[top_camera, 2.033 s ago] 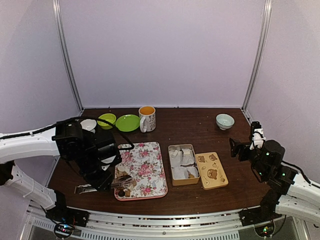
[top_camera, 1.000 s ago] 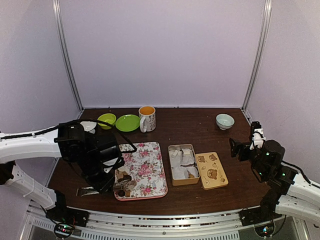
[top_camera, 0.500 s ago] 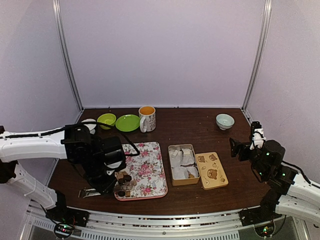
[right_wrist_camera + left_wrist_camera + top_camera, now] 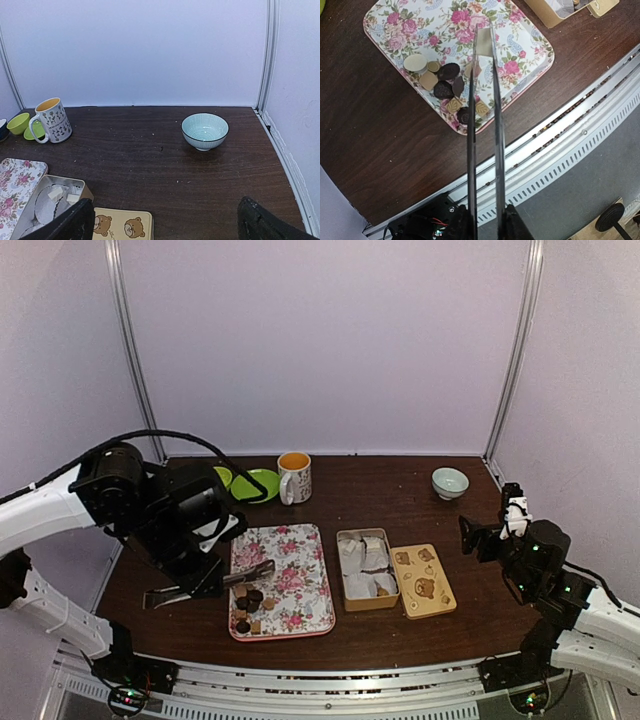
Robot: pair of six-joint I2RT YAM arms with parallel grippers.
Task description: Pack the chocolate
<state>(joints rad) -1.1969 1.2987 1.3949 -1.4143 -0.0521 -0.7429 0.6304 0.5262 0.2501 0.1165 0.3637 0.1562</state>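
Note:
The chocolate (image 4: pixel 445 85), several dark round and pale tan pieces, lies in a heap at the near left corner of the floral tray (image 4: pixel 420 30); it also shows in the top view (image 4: pixel 248 608). My left gripper (image 4: pixel 485 212) is shut on long metal tongs (image 4: pixel 471 150) and holds them above the tray (image 4: pixel 290 555). The tong tips hover over the tray's middle, past the heap. A pale tan patch shows between the tips; I cannot tell if it is a piece. My right gripper (image 4: pixel 165 225) is open and empty, off to the right (image 4: pixel 468 535).
An open tin (image 4: pixel 365 565) with white paper cups stands right of the tray, its bear-print lid (image 4: pixel 423 580) beside it. A mug (image 4: pixel 294 477), green dishes (image 4: pixel 255 485) and a pale blue bowl (image 4: pixel 205 131) stand at the back. The table's near edge lies under the tongs.
My left arm has risen. The tongs have lifted off the chocolate heap, tips now over the tray's middle. The right arm has not moved.

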